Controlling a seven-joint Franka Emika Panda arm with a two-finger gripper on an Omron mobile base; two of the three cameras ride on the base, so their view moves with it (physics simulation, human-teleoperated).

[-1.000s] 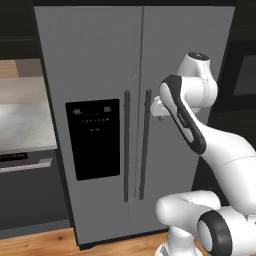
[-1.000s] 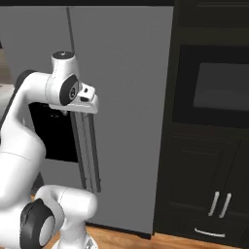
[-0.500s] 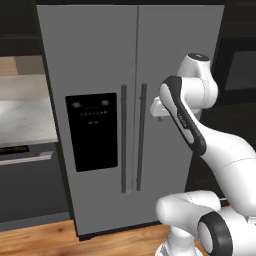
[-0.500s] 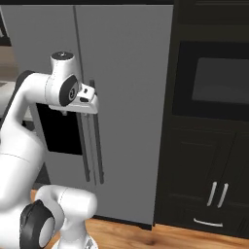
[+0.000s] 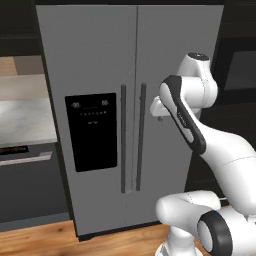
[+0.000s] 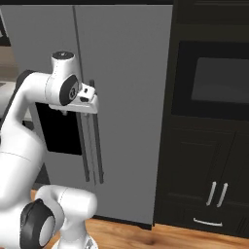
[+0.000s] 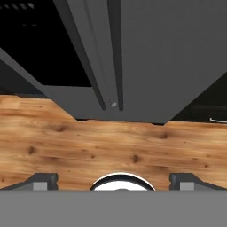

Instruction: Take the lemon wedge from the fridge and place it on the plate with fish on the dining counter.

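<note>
the fridge (image 5: 127, 100) stands shut, both grey doors closed, its two dark handles (image 5: 132, 137) side by side at the middle and the black dispenser panel (image 5: 95, 130) on the left door. the gripper (image 7: 113, 179) points down at the wooden floor (image 7: 111, 146) near the fridge, jaws spread wide, holding nothing.

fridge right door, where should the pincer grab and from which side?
Grip the right door's handle, the long dark vertical bar beside the centre seam of the fridge. Come straight at the front with the open pincer, jaws either side of the bar. It stands proud of the flat closed door, probably the only graspable feature.
</note>
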